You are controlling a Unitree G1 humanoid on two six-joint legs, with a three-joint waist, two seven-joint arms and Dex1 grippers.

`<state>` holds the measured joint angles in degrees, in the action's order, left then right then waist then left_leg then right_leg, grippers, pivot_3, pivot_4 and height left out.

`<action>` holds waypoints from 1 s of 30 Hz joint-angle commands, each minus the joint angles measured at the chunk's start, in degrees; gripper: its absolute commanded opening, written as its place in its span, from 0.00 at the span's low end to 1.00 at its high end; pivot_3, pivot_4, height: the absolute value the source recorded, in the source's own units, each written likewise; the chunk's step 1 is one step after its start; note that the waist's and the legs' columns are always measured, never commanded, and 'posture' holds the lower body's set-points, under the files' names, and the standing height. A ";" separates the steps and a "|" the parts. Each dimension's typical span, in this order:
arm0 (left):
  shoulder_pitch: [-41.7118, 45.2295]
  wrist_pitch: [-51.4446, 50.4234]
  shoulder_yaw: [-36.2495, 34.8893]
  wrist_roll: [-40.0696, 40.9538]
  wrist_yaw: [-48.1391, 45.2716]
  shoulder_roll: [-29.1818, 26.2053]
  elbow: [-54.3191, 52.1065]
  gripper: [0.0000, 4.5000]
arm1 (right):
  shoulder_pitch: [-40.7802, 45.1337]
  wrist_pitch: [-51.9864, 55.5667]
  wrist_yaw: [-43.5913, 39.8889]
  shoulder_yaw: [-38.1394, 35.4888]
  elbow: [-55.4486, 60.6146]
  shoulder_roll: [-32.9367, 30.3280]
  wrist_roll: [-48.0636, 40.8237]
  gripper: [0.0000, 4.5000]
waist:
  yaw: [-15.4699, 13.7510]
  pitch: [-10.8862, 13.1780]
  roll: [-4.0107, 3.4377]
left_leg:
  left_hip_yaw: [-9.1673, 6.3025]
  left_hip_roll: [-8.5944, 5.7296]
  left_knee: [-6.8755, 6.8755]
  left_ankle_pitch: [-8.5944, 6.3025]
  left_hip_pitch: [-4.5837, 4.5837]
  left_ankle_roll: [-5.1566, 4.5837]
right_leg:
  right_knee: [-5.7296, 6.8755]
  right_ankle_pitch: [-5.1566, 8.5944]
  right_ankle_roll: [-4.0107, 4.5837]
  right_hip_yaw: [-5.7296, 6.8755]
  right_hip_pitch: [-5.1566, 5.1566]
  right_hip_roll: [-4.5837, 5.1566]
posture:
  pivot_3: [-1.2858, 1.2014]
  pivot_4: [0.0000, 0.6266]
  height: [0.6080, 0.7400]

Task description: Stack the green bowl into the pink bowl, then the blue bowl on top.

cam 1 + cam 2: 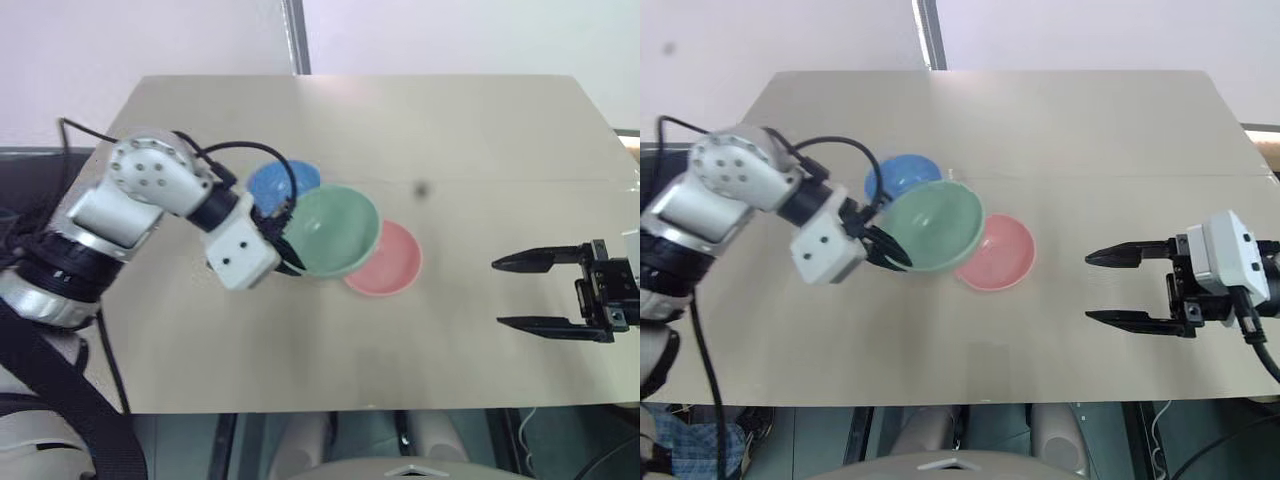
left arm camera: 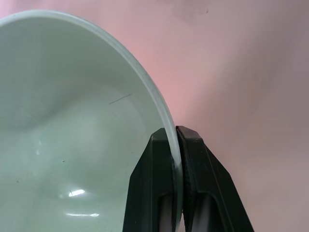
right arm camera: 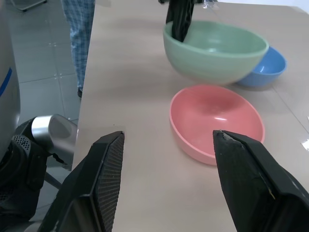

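My left gripper (image 1: 289, 251) is shut on the near-left rim of the green bowl (image 1: 335, 230) and holds it tilted, clear of the table. In the left wrist view its two fingers (image 2: 152, 183) pinch the thin rim. The green bowl hangs between the blue bowl (image 1: 275, 180) and the pink bowl (image 1: 392, 265), covering part of each from above. Both of those rest on the table, and in the right wrist view the pink bowl (image 3: 217, 116) lies nearer than the raised green bowl (image 3: 215, 50). My right gripper (image 1: 498, 293) stands open to the right of the pink bowl, holding nothing.
The beige table (image 1: 480, 150) has bare surface behind and right of the bowls. Its front edge runs just below my right gripper. A person's legs in checked trousers (image 3: 79, 29) stand on the tiled floor beyond the table's side.
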<state>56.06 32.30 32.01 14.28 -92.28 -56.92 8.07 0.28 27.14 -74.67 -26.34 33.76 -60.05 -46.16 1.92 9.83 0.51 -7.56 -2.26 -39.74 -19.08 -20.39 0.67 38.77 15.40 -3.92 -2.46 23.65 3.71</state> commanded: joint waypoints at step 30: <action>9.03 13.46 4.91 3.06 -0.22 11.30 13.10 0.62 | -0.15 -1.10 0.94 -1.40 1.19 0.24 -0.66 0.72 | 0.12 0.03 0.04 | -0.30 -0.06 -0.52 -0.04 -0.37 -0.07 | 0.08 -0.01 -0.02 0.28 0.04 0.03 | 0.52 0.24 1.00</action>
<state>64.73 45.70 38.12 15.26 -92.28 -44.96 22.93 0.30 26.90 -73.70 -25.78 33.81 -59.77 -46.18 2.03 9.86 0.55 -7.86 -2.32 -40.26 -19.12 -20.75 0.59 38.85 15.40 -3.94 -2.18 23.69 3.74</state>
